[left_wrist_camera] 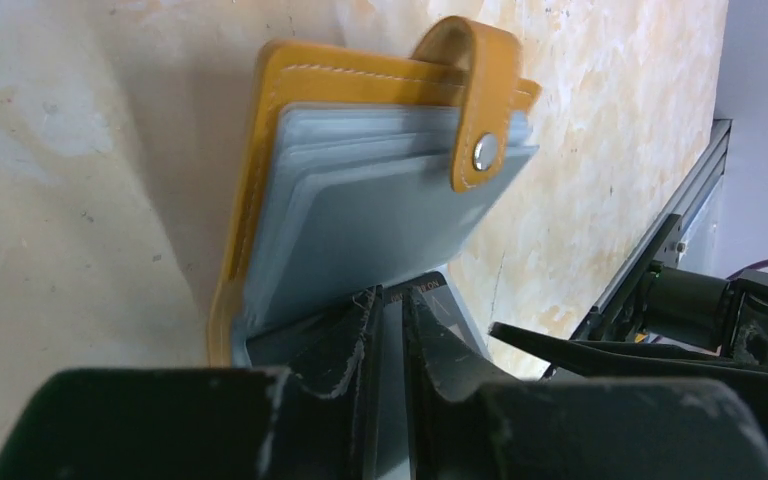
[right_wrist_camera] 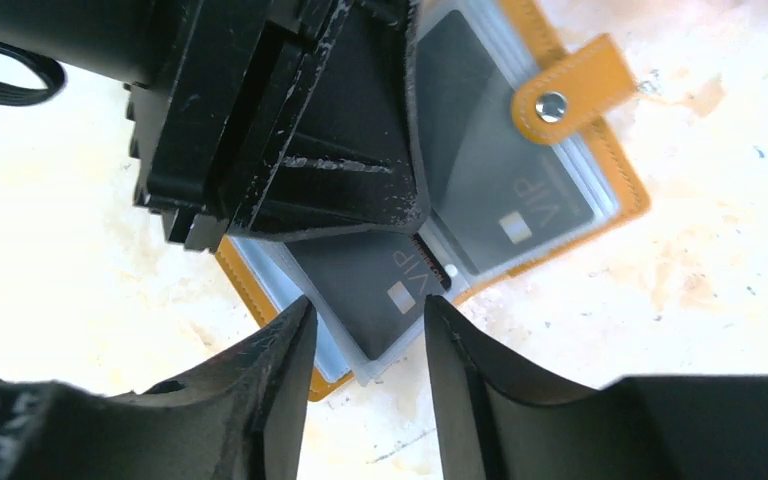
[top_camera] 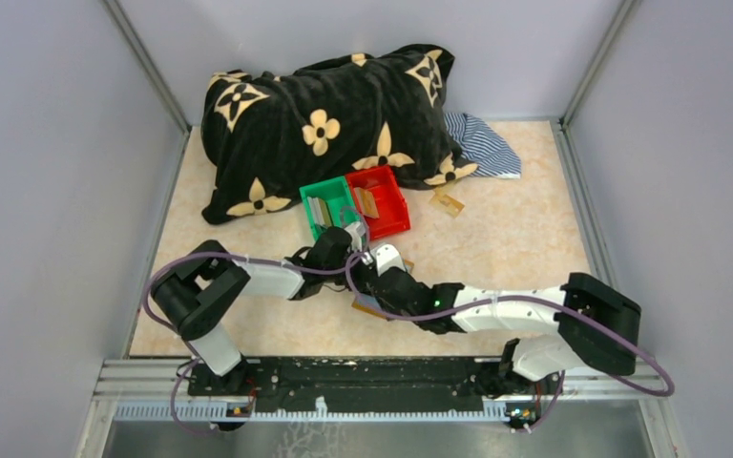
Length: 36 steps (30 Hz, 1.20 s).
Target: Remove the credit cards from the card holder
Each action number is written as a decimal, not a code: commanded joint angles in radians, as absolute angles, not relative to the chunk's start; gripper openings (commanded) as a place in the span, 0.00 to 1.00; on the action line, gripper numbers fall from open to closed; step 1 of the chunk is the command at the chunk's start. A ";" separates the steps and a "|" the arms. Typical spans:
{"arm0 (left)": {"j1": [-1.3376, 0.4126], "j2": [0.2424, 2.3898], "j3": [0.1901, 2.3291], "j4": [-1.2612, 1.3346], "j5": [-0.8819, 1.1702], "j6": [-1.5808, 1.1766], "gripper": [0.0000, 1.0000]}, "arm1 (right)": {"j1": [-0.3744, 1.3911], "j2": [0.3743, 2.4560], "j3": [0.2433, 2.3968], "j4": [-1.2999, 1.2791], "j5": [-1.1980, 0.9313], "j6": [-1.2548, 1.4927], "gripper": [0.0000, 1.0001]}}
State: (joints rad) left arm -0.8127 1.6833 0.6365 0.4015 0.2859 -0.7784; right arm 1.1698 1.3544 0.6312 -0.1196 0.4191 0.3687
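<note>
One card holder [left_wrist_camera: 360,200] is lying open on the counter [top_camera: 515,248] around the middle, just on the near side of the bins. The left claw [left_wrist_camera: 390,300] is clenching one of its grey pocket leaves, and the right claw [right_wrist_camera: 368,305] is hanging released over it, gripping nothing. Two dark credit cards [right_wrist_camera: 375,285] are showing in the clear sleeves. One tan card [top_camera: 449,202] is lying loose to the right of the bins. There are two bins sitting side by side, one green bin [top_camera: 305,205] and one red bin [top_camera: 388,218]. One black flowered pillow [top_camera: 324,124] and one striped cloth [top_camera: 485,145] are lying at the far end. The beige marbled top is sitting between plain grey walls [top_camera: 48,143].
</note>
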 commanded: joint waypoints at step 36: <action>-0.828 1.349 0.453 0.255 0.242 -0.741 0.17 | 0.954 1.397 0.673 0.114 0.324 0.344 0.35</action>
State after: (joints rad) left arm -0.8165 1.3685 0.5140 0.2283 0.2165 -0.7238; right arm 0.9680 1.3987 0.6075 0.0322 0.3618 0.3660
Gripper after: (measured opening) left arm 0.177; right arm 0.352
